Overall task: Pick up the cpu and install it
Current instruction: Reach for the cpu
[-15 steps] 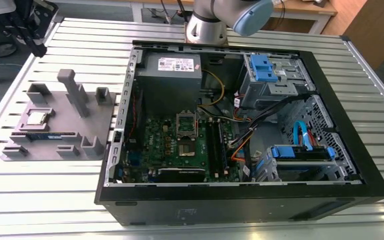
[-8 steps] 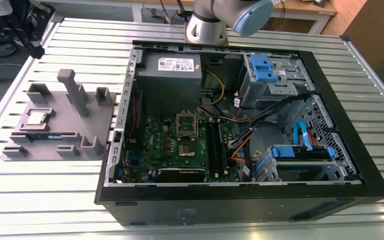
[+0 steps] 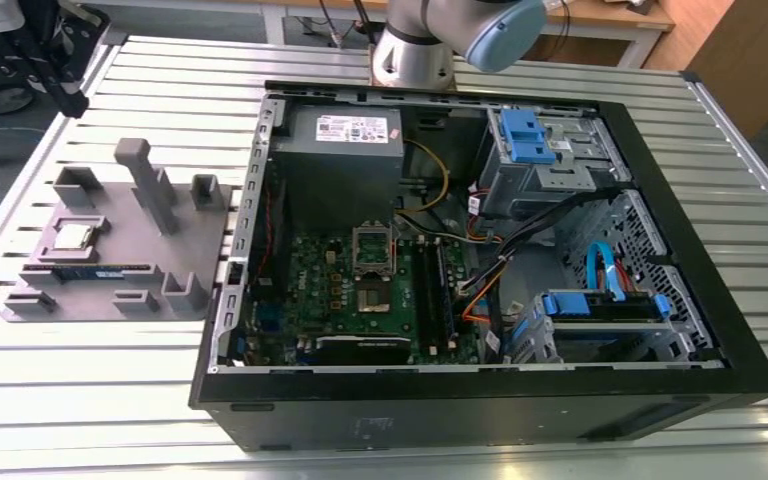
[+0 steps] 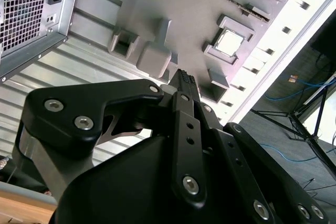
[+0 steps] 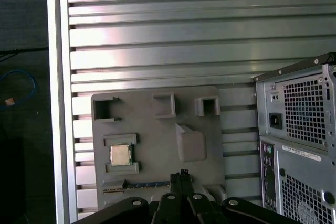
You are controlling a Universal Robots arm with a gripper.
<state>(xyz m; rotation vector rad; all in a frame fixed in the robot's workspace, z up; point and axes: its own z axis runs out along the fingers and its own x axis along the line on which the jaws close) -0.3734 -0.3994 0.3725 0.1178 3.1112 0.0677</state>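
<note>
1. The cpu lies flat in a low-walled pocket of a grey holder plate. The plate rests on the slatted metal bench, at the exterior view's left of the open computer case.
2. The hand hangs above the holder with its fingers pressed together and nothing between them. In both wrist views its tip is apart from the cpu and shows near a raised block on the plate.
3. On the holder, a long narrow memory stick sits in a slot just beside the cpu's pocket. A tall post rises at the exterior view's right of the cpu, with small brackets around the plate's edges.
4. The case's side wall stands between the holder and the green motherboard, where the socket sits.
5. Inside the case, a grey power supply, loose cables and blue drive brackets crowd around the board.
6. The arm stands beyond the far side of the case.
</note>
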